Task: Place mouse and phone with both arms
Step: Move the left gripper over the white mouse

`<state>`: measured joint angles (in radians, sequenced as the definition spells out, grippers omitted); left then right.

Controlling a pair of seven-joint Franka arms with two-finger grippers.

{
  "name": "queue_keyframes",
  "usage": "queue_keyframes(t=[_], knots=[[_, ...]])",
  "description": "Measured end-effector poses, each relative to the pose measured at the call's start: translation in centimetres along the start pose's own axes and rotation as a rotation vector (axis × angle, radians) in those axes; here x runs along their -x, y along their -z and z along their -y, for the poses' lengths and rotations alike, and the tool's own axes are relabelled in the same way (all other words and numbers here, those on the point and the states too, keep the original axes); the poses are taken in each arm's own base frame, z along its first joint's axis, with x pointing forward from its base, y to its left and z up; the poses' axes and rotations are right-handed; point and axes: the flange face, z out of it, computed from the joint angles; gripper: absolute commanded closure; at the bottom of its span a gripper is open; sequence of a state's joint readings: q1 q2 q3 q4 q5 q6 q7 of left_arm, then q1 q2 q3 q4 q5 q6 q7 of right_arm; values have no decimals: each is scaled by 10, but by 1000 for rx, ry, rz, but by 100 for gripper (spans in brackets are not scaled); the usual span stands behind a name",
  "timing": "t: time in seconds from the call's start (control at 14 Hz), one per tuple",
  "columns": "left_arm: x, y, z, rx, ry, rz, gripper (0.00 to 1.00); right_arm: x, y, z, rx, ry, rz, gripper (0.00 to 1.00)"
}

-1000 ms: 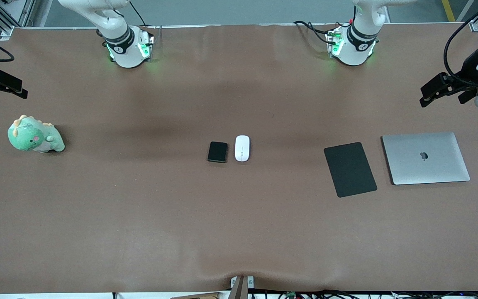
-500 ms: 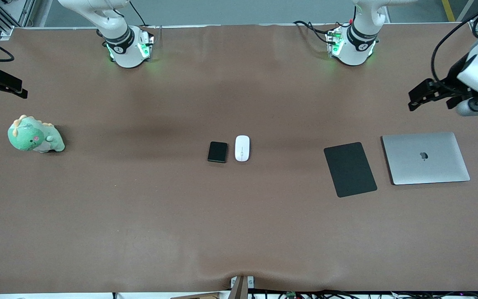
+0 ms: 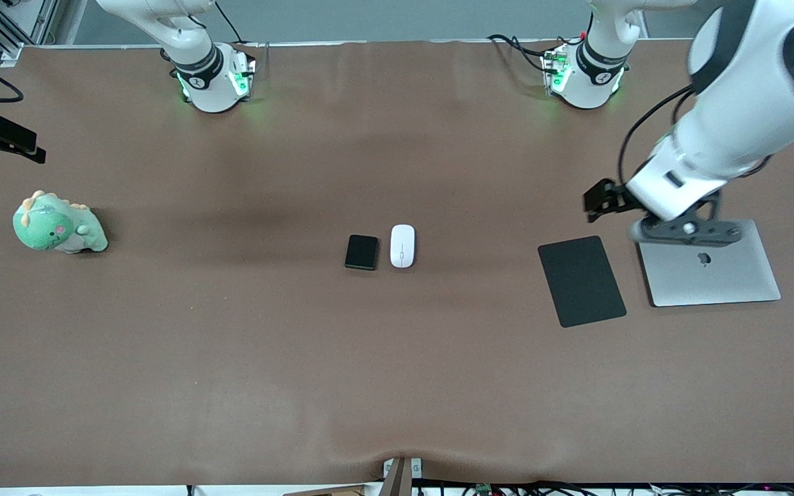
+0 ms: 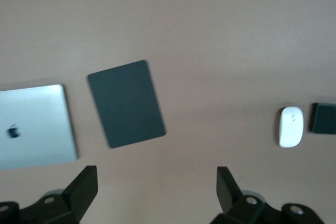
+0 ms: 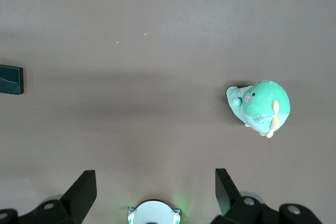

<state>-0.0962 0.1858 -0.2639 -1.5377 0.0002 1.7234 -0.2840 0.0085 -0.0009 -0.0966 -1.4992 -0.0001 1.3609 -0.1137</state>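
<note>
The white oval mouse (image 3: 402, 246) and the small black phone (image 3: 361, 252) lie side by side at the table's middle, the phone toward the right arm's end. My left gripper (image 3: 598, 203) is open and empty, in the air over the table by the black pad's edge. The left wrist view shows its open gripper (image 4: 156, 192), the mouse (image 4: 291, 126) and the phone (image 4: 323, 118). My right gripper (image 3: 7, 140) waits open and empty over the table's right-arm end. The right wrist view shows it open (image 5: 155, 192), with the phone's edge (image 5: 10, 79).
A matte black pad (image 3: 582, 280) and a closed silver laptop (image 3: 707, 265) lie toward the left arm's end. A green plush dinosaur (image 3: 56, 225) sits toward the right arm's end. The brown table (image 3: 231, 358) is smooth near its front edge.
My left arm has swung in from the table's left-arm end toward the middle, and its gripper now hangs by the pad and laptop. The right arm, mouse and phone have not moved.
</note>
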Motion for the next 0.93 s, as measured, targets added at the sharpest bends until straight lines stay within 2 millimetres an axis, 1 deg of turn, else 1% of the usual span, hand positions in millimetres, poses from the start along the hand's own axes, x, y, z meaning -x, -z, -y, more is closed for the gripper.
queue_keyframes(t=[0.14, 0.21, 0.36, 0.43, 0.5, 0.57, 0.71, 0.93], knots=[[-9, -39, -42, 3, 23, -4, 0, 0, 0, 0, 0, 0, 0, 0], [-12, -62, -67, -13, 38, -16, 0, 0, 0, 0, 0, 0, 0, 0], [-10, -110, -121, -26, 88, -33, 0, 0, 0, 0, 0, 0, 1, 0], [-10, -132, -144, -13, 104, -43, 0, 0, 0, 0, 0, -1, 1, 0], [-9, -152, -161, 5, 105, -54, 0, 0, 0, -1, 0, -1, 1, 0], [-8, -170, -176, 20, 95, -57, 0, 0, 0, -1, 0, -2, 1, 0], [-4, -199, -199, 42, 73, -61, 0, 0, 0, -1, 0, -2, 1, 0], [3, -229, -226, 67, 38, -65, 0, 0, 0, -1, 0, -2, 1, 0]])
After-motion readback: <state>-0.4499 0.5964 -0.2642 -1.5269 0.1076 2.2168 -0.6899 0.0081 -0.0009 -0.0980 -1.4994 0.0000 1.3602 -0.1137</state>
